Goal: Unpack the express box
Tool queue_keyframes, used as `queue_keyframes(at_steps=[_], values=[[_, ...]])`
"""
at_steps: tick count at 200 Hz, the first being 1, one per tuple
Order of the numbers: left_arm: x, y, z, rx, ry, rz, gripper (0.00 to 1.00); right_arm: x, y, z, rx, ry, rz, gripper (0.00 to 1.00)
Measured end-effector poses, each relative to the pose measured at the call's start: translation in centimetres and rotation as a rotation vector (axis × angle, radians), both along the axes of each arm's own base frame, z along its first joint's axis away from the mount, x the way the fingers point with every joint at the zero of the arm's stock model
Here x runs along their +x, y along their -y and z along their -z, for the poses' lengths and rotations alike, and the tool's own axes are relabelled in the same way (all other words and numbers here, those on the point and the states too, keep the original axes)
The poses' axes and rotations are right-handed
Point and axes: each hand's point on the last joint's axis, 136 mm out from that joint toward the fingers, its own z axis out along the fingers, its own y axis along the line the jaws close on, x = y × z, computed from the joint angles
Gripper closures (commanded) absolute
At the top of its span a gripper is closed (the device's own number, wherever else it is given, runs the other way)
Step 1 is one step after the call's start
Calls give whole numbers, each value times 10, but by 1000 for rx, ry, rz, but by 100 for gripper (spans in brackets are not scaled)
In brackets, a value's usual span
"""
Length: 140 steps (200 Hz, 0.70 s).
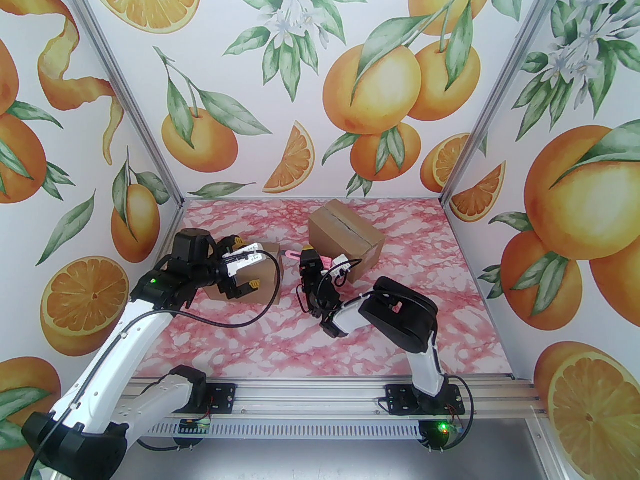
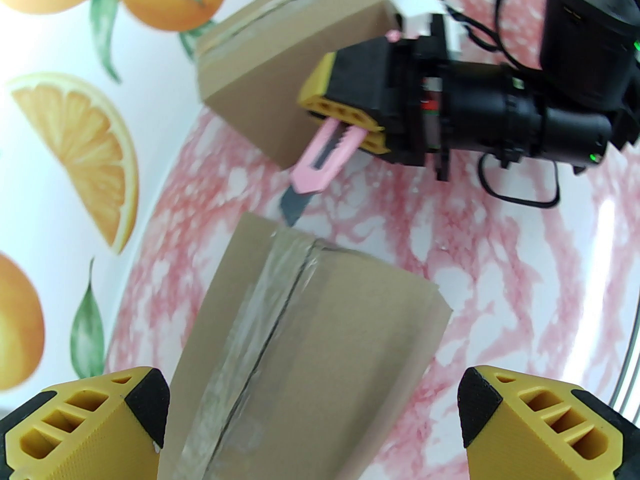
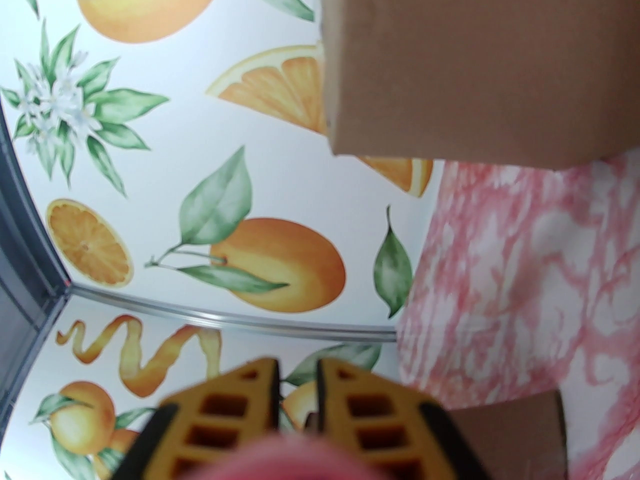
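**Knife at the tape, box not open yet**

The right pincer (image 2: 345, 123) is pinching a pink knife (image 2: 320, 163). Its grey blade (image 2: 292, 208) sticks out and points down at the far end of the small box (image 2: 310, 328), right where the clear tape (image 2: 240, 358) starts. I cannot tell if the tip touches the tape.

The left pincer (image 1: 243, 265) is spread wide. It has one finger on each side of the small box and holds nothing.

The small box sits on the left part of the pink bench (image 1: 300, 348), near the left wall. A big box (image 1: 345, 235) sits farther back in the middle, just behind the right pincer. Its top is shut too.

I think the step now is cutting the tape on the small box. Next, the left pincer likely needs to squeeze the box so it does not slide. Then the blade has to run straight along the tape line — not too deep, so nothing inside gets cut. After that the flaps can be pulled up.
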Motion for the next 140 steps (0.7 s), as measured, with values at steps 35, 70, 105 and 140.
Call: queue_keyframes(at_steps=[35, 70, 105, 140], values=[[-4, 9, 17, 66, -10, 73, 0, 1, 0, -2, 6, 3, 6, 100], [-4, 10, 28, 100, -17, 100, 0, 2, -1, -3, 7, 6, 9, 100], [-2, 9, 39, 130, -17, 111, 0, 5, -5, -3, 12, 9, 12, 100], [3, 8, 54, 156, -5, 116, 0, 6, -5, -1, 11, 7, 12, 100]])
